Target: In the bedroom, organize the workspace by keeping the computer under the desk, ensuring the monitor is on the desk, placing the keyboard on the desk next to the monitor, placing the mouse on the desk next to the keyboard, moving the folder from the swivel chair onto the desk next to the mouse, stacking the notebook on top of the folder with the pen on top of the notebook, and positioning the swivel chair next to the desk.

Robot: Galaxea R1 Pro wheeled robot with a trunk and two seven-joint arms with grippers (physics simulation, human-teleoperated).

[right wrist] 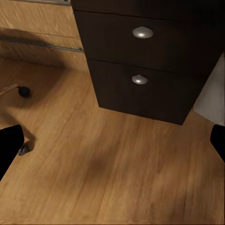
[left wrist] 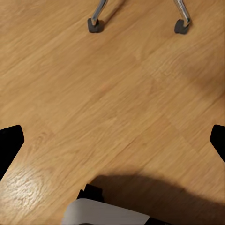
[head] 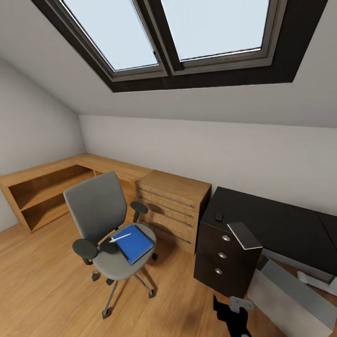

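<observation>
The grey swivel chair [head: 96, 210] stands on the wood floor left of the black desk [head: 285, 229]. On its seat lies the blue folder [head: 135, 244] with the white pen [head: 120, 238] across its corner. The small black mouse [head: 218, 216] rests on the desk near its left end. The dark grey notebook [head: 244, 235] sits tilted at the front corner above the drawers [right wrist: 140, 56]. The light-grey computer [head: 288, 295] is on the floor right of the drawer unit. The monitor and keyboard are out of view. My left gripper [left wrist: 112, 140] and right gripper [right wrist: 112, 145] are open above the floor, holding nothing.
A light-wood drawer chest [head: 173, 206] stands between chair and desk, with low wooden shelving [head: 47, 192] along the left wall. Skylights sit in the sloped ceiling. Chair castors [left wrist: 96, 24] are close ahead of the left gripper. A black arm part [head: 230, 318] shows by the drawers.
</observation>
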